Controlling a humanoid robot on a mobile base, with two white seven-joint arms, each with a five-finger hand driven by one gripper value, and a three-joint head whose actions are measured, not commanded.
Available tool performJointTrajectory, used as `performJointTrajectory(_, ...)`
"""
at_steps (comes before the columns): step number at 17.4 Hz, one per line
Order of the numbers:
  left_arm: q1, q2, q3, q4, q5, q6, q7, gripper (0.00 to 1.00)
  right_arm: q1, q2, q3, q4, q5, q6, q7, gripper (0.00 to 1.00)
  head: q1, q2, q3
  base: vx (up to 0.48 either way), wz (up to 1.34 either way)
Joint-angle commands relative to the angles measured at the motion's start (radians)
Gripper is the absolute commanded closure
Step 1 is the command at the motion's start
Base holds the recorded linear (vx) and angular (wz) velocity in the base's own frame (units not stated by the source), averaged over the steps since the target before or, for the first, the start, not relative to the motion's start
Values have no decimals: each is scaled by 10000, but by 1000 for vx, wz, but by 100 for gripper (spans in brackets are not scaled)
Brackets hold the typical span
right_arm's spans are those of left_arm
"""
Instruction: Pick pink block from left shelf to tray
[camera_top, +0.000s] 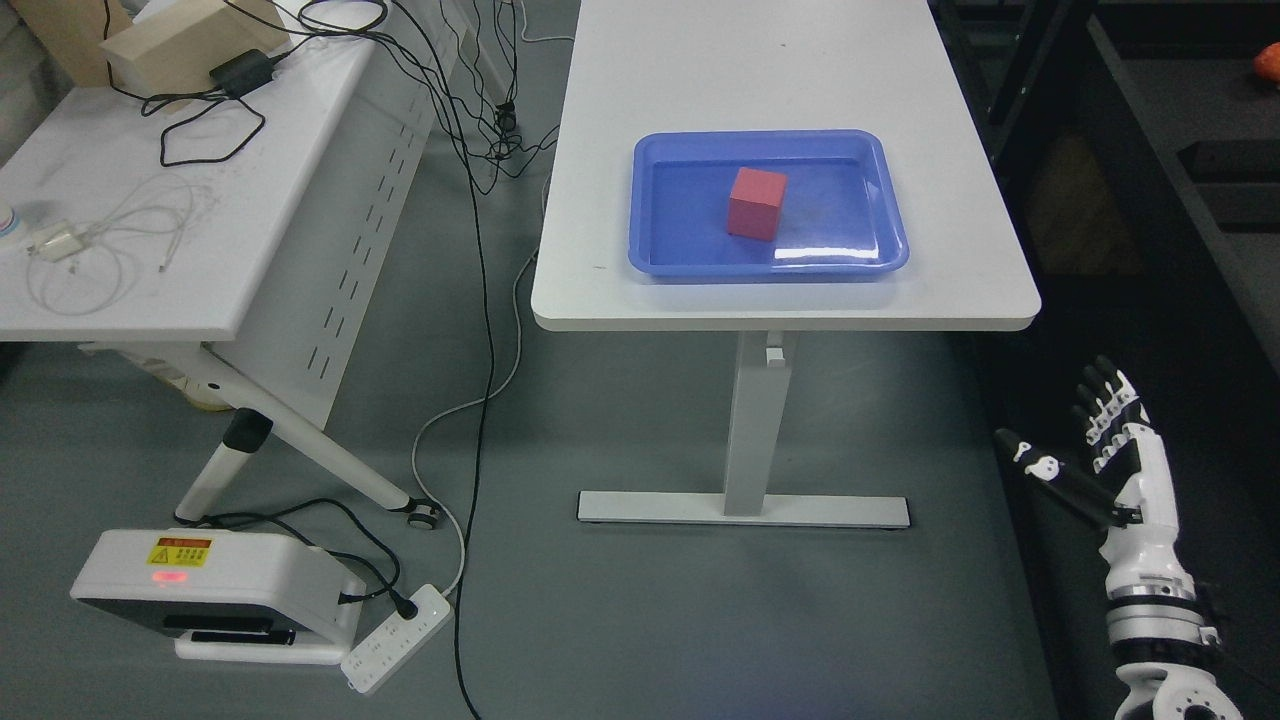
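Down in the near right corner, the right hand (1100, 450) hangs low beside the desk (960, 290), fingers spread and holding nothing. Farther back, the pink block (756, 203) sits inside the blue tray (660, 262) on the desk.

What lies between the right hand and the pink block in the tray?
In the head view, the open right hand hangs low beside the table. Between it and the pink block lie only the blue tray's rim and bare white tabletop.
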Motion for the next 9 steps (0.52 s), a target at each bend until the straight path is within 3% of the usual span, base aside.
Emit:
performJointTrajectory(1,-215,175,0,-175,-15,3,-2,0,38,-130,246,19,-14,117,74,0,0,0,0,-160,31)
performJointTrajectory(9,-215,175,0,-175,-15,3,-2,0,8,-130,292,34,-14,117,304,0,0,0,0,-145,81)
